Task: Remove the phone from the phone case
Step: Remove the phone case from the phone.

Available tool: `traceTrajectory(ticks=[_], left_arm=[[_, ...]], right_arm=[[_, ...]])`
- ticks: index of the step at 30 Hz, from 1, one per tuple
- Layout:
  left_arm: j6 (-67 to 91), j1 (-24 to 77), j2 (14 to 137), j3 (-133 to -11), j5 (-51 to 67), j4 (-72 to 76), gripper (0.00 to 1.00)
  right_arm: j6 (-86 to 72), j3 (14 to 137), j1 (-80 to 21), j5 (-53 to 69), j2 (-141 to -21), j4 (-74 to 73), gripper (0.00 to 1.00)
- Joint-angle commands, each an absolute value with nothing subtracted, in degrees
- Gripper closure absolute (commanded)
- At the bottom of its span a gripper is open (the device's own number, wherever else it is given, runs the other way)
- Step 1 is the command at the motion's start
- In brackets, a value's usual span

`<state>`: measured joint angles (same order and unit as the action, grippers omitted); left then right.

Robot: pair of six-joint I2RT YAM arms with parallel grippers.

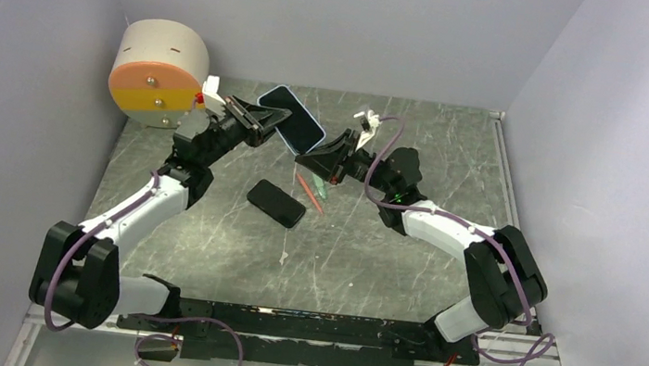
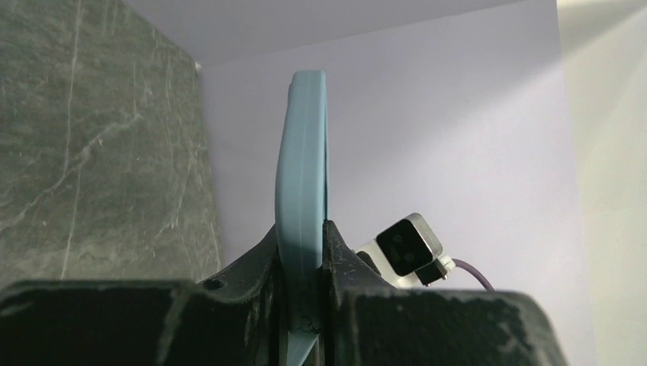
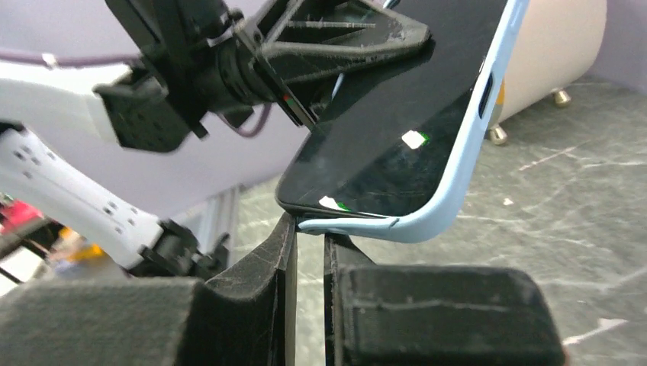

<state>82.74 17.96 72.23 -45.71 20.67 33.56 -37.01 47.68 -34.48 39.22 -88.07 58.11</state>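
The phone (image 3: 381,137), black screen up, sits in a light blue phone case (image 3: 465,183) and is held in the air above the table's far part. My left gripper (image 1: 264,123) is shut on the cased phone (image 1: 293,116); in the left wrist view the phone case (image 2: 303,168) stands edge-on between the jaws of the left gripper (image 2: 303,232). My right gripper (image 1: 312,157) meets the phone's near corner. In the right wrist view that gripper (image 3: 311,226) stands almost closed, its tips at the case's lip (image 3: 347,224), which has peeled away from the phone's corner there.
A second black phone (image 1: 276,203) lies on the dark marble table (image 1: 384,274), with a thin red stick (image 1: 309,190) beside it. A white, orange and yellow drum (image 1: 158,74) stands at the back left. Grey walls close three sides.
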Motion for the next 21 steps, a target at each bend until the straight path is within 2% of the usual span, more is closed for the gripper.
traceTrajectory(ticks=[1,8,10,12,16,21], left_arm=[[83.2,19.7,72.2,-49.4,29.9,34.0,0.97],[81.7,19.2,72.0,-49.7,33.0,34.9,0.97],[81.3,18.5,71.8,-49.5,33.9,34.9,0.97],[79.7,17.3,71.4,-49.6,35.0,34.1,0.97],[74.3,14.6,70.8,-50.7,38.7,31.4,0.97],[66.8,11.8,71.1,-53.7,45.9,26.5,0.98]], right_arm=[[-15.7,52.2,-35.4,43.2,-87.2,51.3,1.0],[-6.3,55.3,-35.4,40.9,-87.3,42.8,1.0],[-5.7,55.4,-35.4,41.5,-86.7,41.3,0.96],[-5.8,54.8,-35.3,42.2,-85.6,40.0,0.88],[-6.4,52.0,-34.5,43.4,-81.9,36.7,0.6],[-7.4,48.1,-34.0,44.3,-76.5,32.7,0.45]])
